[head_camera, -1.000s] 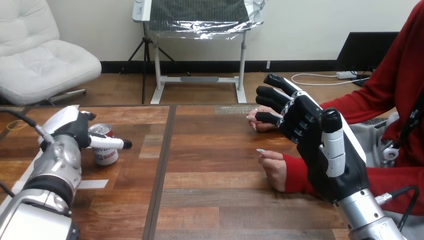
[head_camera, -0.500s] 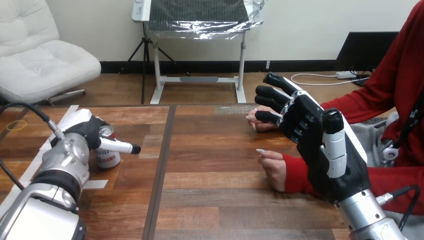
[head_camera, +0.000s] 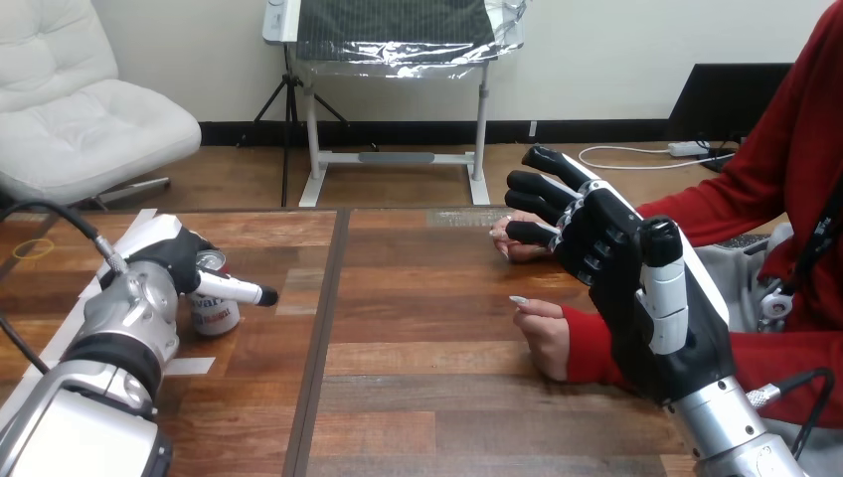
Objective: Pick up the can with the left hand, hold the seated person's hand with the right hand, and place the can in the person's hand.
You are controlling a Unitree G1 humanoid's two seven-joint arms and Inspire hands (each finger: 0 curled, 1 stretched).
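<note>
Can [head_camera: 217, 316] and left robot hand [head_camera: 169, 263] meet on the left part of the table [head_camera: 447, 397], nearer its far edge than its near edge. We see the left robot hand close against the can's left side, covering part of it. We cannot tell whether it is grasping the can or only resting beside it. We count one can. It stands upright on the wood with its silver lid partly showing next to the hand, and we cannot see what it holds inside. Just in front of the can, toward the near edge, a strip of white tape [head_camera: 184, 366] lies flat on the table.

The right robot hand [head_camera: 616, 263] is raised above the table near its right edge. It is released, its fingers [head_camera: 537, 191] loosely straight and spread, grasping nothing. We count two hands of the person, both resting on the table by the right edge. The person's farther hand [head_camera: 512, 246] shows just behind the tips of the right robot hand; we cannot tell whether they touch. The person's nearer hand [head_camera: 545, 336] lies loosely curled on the wood, and its red sleeve passes behind the right robot hand. A dark seam [head_camera: 320, 338] runs from the far edge to the near edge, between the can and the person's hands, which are well apart.
</note>
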